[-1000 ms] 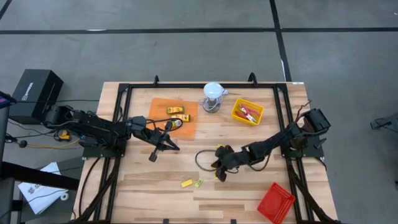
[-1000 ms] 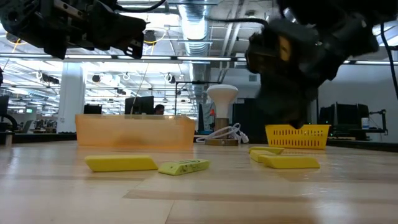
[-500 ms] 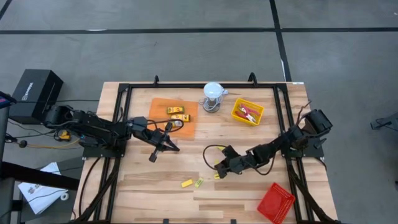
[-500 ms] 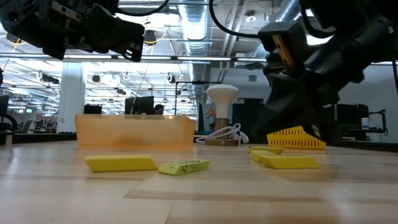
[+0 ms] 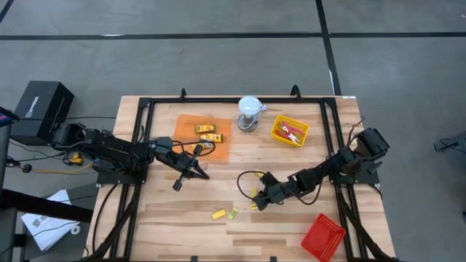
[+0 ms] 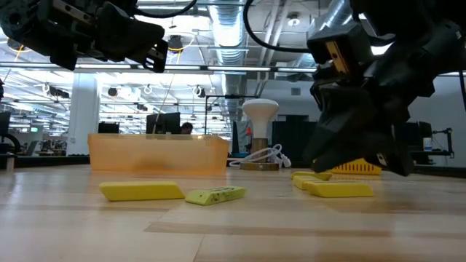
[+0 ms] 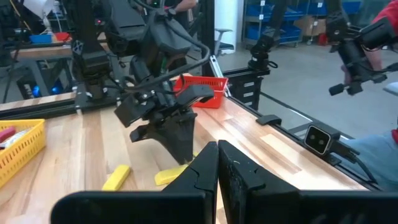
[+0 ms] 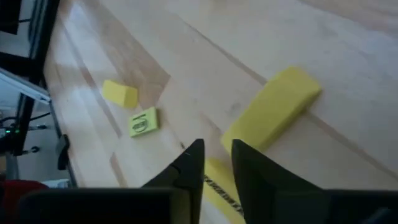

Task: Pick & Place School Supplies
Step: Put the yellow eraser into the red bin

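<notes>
So the right gripper [image 5: 256,202] was down low over the middle of the table [image 5: 291,225], nose pointed toward the left side, right on top of a little pair of yellow pieces. In the right wrist view its two fingers [image 8: 189,165] stood a narrow gap apart with nothing between them, so not gripping anything yet. The yellow block [image 8: 273,115] lay just ahead of the tips and a bit off to one side, and a yellow packet with a dark label [image 8: 219,186] sat right at the tips, partly hidden under them.

The bit that matters: the block's long axis ran at a slant to the line of the fingers rather than square across the gap, so I'd guess the wrist needs a little twist or a sideways nudge before closing, otherwise it pinches a corner.

Two more pieces, a yellow block [image 5: 218,215] and a greenish-yellow packet [image 5: 232,213], lay farther toward the near-left, apart from the gripper. The right arm was clearly the closer one for the pair under it.

The left gripper [image 5: 191,167] hung in the air near the orange tray [image 5: 222,149], fingers pressed together, empty. That tray already held a couple of packets [image 5: 207,132], and the yellow basket [image 5: 277,133] held red-handled tools [image 5: 292,132].
</notes>
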